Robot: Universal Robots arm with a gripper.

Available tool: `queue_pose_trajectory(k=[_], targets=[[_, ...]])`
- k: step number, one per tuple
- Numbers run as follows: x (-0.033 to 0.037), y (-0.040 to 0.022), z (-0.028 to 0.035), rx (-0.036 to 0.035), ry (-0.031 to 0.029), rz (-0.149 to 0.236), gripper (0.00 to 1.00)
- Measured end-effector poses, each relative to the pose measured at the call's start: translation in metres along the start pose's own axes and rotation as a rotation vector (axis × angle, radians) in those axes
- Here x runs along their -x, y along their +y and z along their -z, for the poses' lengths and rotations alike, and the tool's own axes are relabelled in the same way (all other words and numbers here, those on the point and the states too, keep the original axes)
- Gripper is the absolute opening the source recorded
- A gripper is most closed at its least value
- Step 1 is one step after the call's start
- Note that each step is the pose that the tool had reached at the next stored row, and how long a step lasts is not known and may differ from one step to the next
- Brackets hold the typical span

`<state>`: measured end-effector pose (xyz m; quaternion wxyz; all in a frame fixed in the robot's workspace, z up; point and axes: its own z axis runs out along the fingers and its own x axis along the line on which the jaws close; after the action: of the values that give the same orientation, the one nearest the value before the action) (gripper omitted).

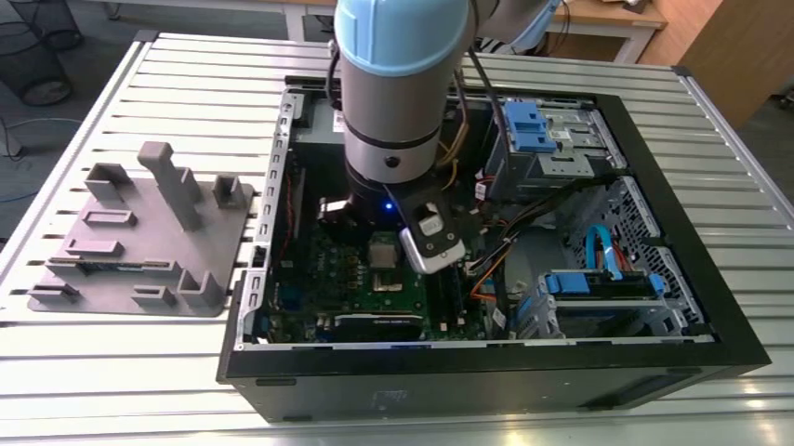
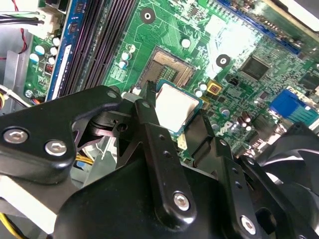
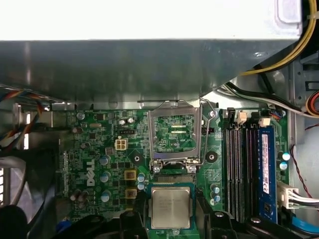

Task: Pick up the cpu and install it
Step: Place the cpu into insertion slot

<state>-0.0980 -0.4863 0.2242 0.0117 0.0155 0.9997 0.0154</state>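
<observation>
1. My black pincer (image 3: 172,218) is clamped on the small flat square cpu with its shiny silver-grey metal top (image 3: 171,206), held just over the green motherboard (image 3: 99,149).
2. If the chip goes down skewed, it could bend the open socket pins (image 2: 167,64). The raised hollow metal socket frame (image 3: 174,134) stands just beside it.
3. Long black memory slots (image 3: 239,169) hem one side, and a grey metal wall (image 3: 124,69) looms beyond the frame.

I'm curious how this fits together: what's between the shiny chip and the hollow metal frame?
In the first wrist view, a strip of the open socket lies between the cpu and the frame.
</observation>
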Motion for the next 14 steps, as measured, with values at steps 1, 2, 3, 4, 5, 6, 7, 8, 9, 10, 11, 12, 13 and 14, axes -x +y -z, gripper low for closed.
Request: queue_pose_trajectory(k=[1, 2, 3, 4, 5, 6, 7, 8, 9, 10, 11, 12, 13, 14], targets=[[0.0004, -0.0001, -0.0013, 0.0001, -0.0001, 0.000, 0.47], [0.0008, -0.0002, -0.0026, 0.0001, 0.0000, -0.001, 0.47], [0.0012, -0.0003, -0.0039, 0.0000, 0.0000, -0.001, 0.47], [0.0014, -0.0005, -0.0052, -0.0001, 0.0001, -0.001, 0.47], [0.0016, -0.0009, -0.0065, -0.0002, 0.0001, -0.001, 0.47], [0.0017, -0.0017, -0.0076, -0.0003, 0.0001, -0.001, 0.47], [0.0018, -0.0026, -0.0086, -0.0002, 0.0001, -0.001, 0.47], [0.0020, -0.0035, -0.0096, -0.0001, 0.0000, -0.001, 0.47], [0.0021, -0.0043, -0.0106, -0.0001, 0.0000, -0.001, 0.47], [0.0022, -0.0051, -0.0116, 0.0000, 0.0000, -0.001, 0.47], [0.0023, -0.0059, -0.0127, 0.0000, -0.0001, -0.001, 0.47], [0.0024, -0.0067, -0.0138, 0.0000, 0.0000, -0.002, 0.47], [0.0025, -0.0074, -0.0149, 0.0000, 0.0000, -0.002, 0.47], [0.0025, -0.0081, -0.0162, -0.0001, 0.0000, -0.002, 0.47]])
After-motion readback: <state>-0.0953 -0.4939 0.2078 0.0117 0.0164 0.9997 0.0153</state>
